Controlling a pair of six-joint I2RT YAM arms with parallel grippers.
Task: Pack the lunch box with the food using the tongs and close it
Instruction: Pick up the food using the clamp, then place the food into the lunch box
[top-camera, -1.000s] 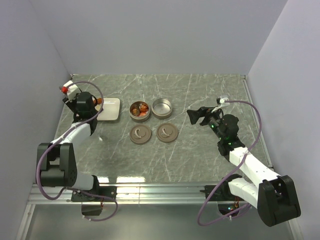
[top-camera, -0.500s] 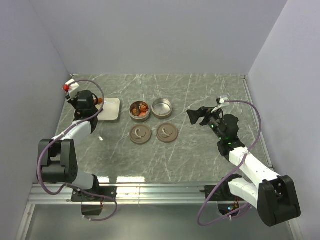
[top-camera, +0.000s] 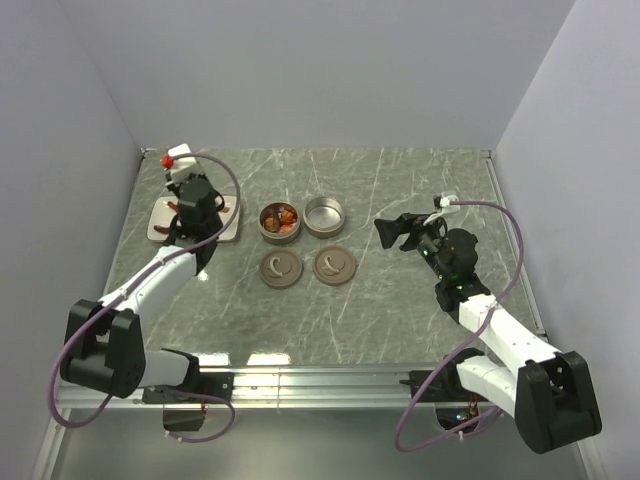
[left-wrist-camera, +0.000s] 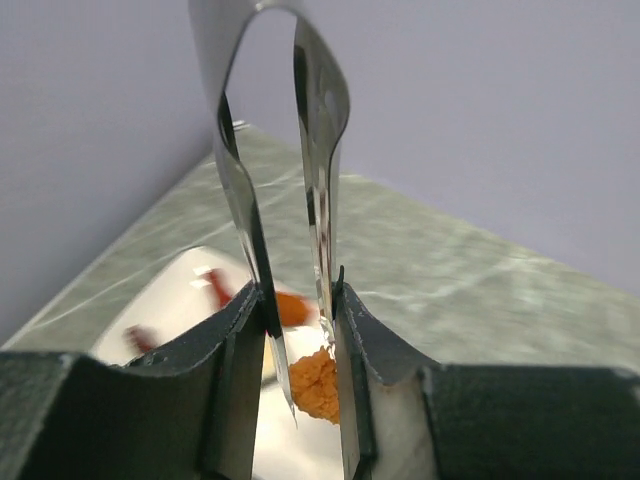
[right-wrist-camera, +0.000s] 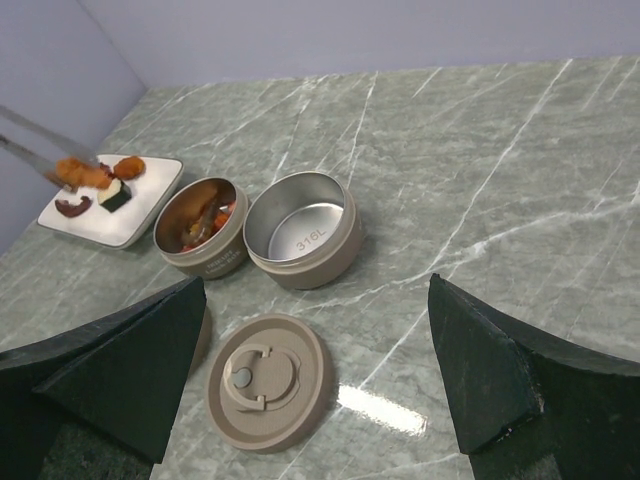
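One orange piece (left-wrist-camera: 315, 385) is now pinched in the tongs (left-wrist-camera: 322, 130), nearly closed since the left gripper (left-wrist-camera: 297, 310) squeezed them and swung over the plate (right-wrist-camera: 135, 205). Other food (right-wrist-camera: 128, 168) lies beneath the tips. The part-filled tin (right-wrist-camera: 205, 250) waits to their right, so carrying across looks next.

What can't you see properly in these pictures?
Top view: the left gripper covers the middle of the plate, hiding most of the food there.
Left wrist view: plate and food beyond the tongs are blurred, so pieces cannot be told apart.
Right wrist view: one lid is nearly all behind the right gripper's finger.
Top view: the filled tin's contents are too small to sort.
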